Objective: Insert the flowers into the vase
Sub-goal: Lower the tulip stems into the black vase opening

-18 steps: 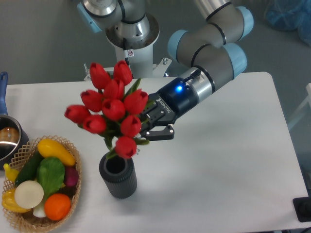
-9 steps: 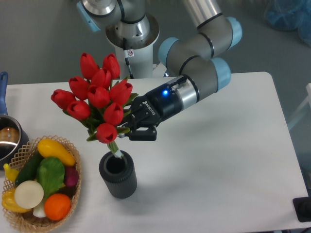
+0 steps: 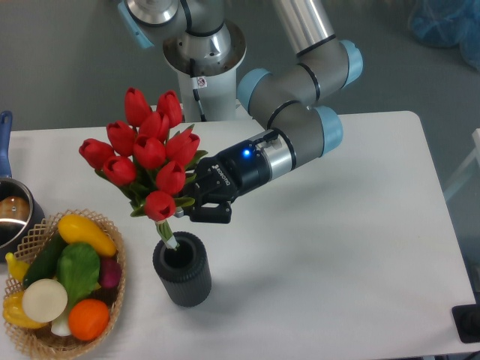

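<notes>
The flowers are a bunch of red closed tulips with green stems and leaves, held tilted up and to the left above the table. My gripper is shut on the stems just below the heads, reaching in from the right. The pale stem ends hang just above the round mouth of the vase, a short dark grey ribbed cylinder standing upright on the white table straight below the bunch. The lower stem above the vase is in view.
A wicker basket of colourful vegetables sits at the front left, close beside the vase. A metal pot stands at the left edge behind it. The arm's base rises at the back of the table.
The gripper has carried the bunch to the left and downward. The stem ends, a second ago beside the vase's rim, now hang over its mouth.
</notes>
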{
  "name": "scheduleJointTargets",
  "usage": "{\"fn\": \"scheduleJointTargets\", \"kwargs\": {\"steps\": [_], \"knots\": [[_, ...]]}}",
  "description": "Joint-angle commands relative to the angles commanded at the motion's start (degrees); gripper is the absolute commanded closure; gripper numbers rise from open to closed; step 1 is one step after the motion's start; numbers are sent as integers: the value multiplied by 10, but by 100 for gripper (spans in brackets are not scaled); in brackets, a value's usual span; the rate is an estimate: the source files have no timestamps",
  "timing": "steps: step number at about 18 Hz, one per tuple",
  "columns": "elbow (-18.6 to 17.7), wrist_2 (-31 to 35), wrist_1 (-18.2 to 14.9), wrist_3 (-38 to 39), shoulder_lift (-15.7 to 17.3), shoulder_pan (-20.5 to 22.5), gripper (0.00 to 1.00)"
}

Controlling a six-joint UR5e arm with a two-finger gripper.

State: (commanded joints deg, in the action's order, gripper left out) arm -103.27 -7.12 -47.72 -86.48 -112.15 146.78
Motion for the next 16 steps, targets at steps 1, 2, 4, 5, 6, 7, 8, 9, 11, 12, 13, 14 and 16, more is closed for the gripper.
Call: {"fn": "scheduleJointTargets", "kwargs": {"steps": [1, 2, 4, 5, 6, 7, 8, 9, 11, 12, 13, 14, 16], "knots": [[0, 0, 0, 0, -3, 0, 83], [1, -1, 0, -2, -4, 1, 83], [0, -6, 0, -2, -5, 3, 83], [0, -8, 0, -2, -6, 4, 83], [-1, -8, 0, -2, -7, 5, 83], [-1, -8, 0, -3, -8, 6, 83], [-2, -10, 0, -3, -8, 7, 83], [-2, -12, 0, -3, -8, 8, 83], [-2, -12, 0, -4, -11, 10, 83], [-2, -12, 0, -4, -15, 10, 83], [-2, -12, 0, -4, -16, 10, 83], [-2, -12, 0, -4, -16, 10, 83], [-3, -12, 0, -4, -16, 10, 83]]}}
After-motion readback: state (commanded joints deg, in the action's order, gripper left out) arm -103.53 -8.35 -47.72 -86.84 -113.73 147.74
